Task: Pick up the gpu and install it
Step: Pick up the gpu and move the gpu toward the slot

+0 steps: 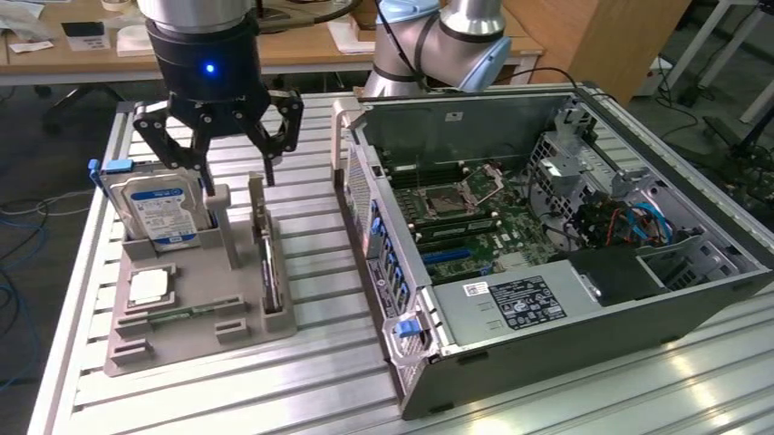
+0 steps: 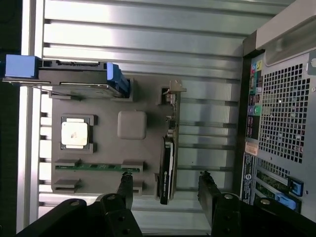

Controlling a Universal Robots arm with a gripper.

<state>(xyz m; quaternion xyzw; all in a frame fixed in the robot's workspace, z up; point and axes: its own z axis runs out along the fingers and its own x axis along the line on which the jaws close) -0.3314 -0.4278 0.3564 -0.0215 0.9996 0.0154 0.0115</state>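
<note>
The gpu (image 1: 268,263) stands on edge in a slot of the grey holder tray (image 1: 181,340), its silvery bracket at the far end. My gripper (image 1: 239,186) hangs open well above the tray, over the gpu with a finger to each side of it, holding nothing. In the wrist view the gpu (image 2: 168,165) is a thin dark card seen edge-on, lying between the two spread fingertips (image 2: 127,180) of the gripper (image 2: 166,178), which stay well apart from it. The open computer case (image 1: 545,227) lies to the exterior view's right of the tray, its motherboard (image 1: 484,222) exposed.
The tray (image 2: 108,143) also carries a silver hard drive (image 1: 158,210) with a blue-white label, a square processor (image 1: 148,287) and a green memory stick (image 1: 181,314). Everything rests on a slatted aluminium table (image 1: 314,381). A second robot arm (image 1: 436,36) stands behind the case.
</note>
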